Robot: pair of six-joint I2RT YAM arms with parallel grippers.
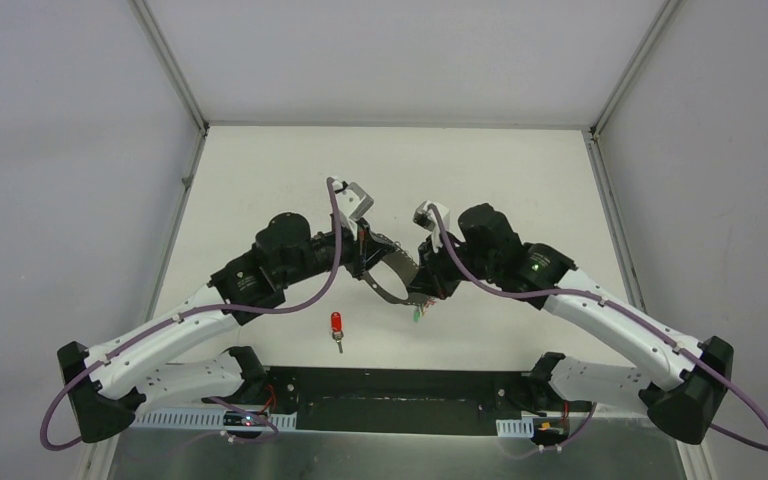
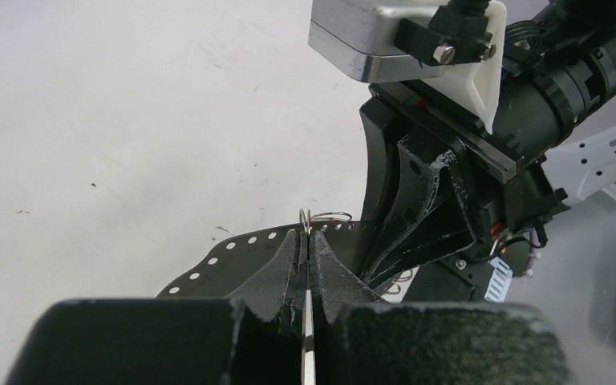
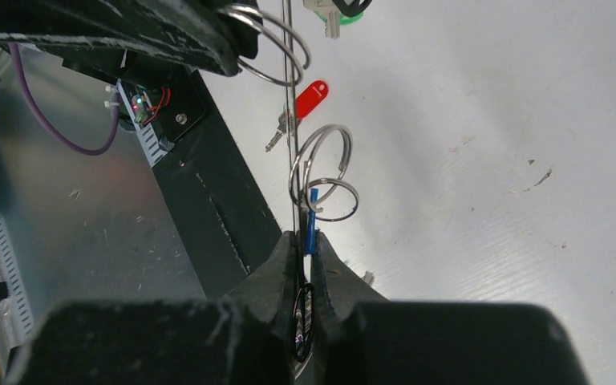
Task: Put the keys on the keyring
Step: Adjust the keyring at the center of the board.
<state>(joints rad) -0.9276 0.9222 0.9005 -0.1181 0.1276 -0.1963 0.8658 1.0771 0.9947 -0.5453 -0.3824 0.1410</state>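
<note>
The keyring point(image 1: 397, 272), a thin grey loop, is held above the table between both grippers. My left gripper point(image 1: 365, 262) is shut on its left edge; in the left wrist view the metal edge point(image 2: 308, 321) runs between the shut fingers point(image 2: 308, 237). My right gripper point(image 1: 423, 287) is shut on the loop's right side; in the right wrist view the wire point(image 3: 289, 120) enters the shut jaws point(image 3: 306, 241) beside a blue tab point(image 3: 311, 210) and small split rings point(image 3: 321, 164). A red key point(image 1: 337, 325) lies on the table point(image 3: 311, 100). A green key point(image 1: 416, 314) is below the right gripper; whether it hangs is unclear.
The black base rail point(image 1: 400, 385) runs along the near edge of the white table point(image 1: 260, 180). Grey walls close in the left, right and back. A black perforated strip point(image 2: 224, 261) shows under the left fingers.
</note>
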